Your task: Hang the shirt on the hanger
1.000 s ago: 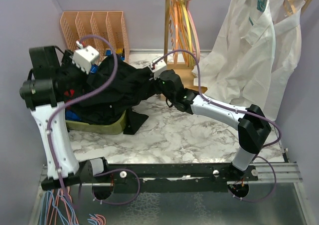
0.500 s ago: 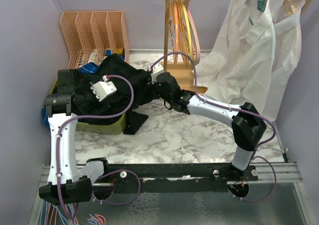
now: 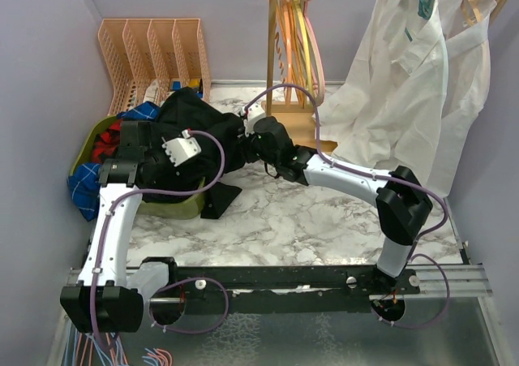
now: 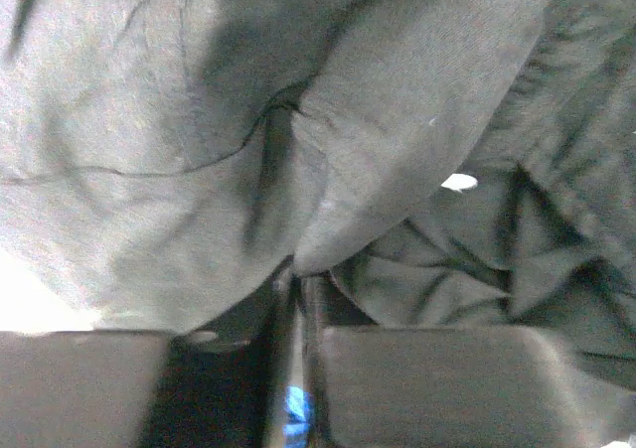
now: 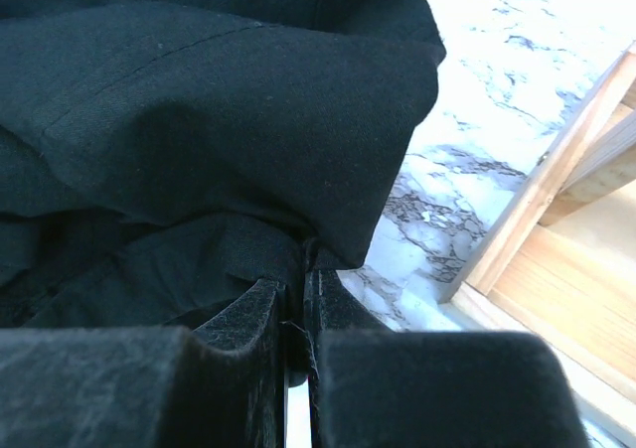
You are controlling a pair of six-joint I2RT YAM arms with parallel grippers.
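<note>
Left arm has dropped from its raised pose. The left gripper [image 4: 298, 284] now nips a fold of the shirt [image 3: 203, 131] over the green basket [image 3: 174, 209]. Beyond it, the right gripper [image 5: 295, 291] is clamped on a shirt edge. Probably best to lift both evenly and spread the cloth before going for the pink hanger [image 3: 319, 66] on the far rack [image 3: 272, 58].

We see pale lilac walls [image 3: 49, 33] at left, back & right. The table [image 3: 308, 212] has a white-grey marble-look top; nearer us it gives way to a dull grey textured sheet [image 3: 324, 338]. A wooden rack [image 3: 272, 49] stands at the back, centre-right, w/ a rail across the top. A peach slotted organiser [image 3: 154, 45] sits in the back-left corner. Light is soft & even.
</note>
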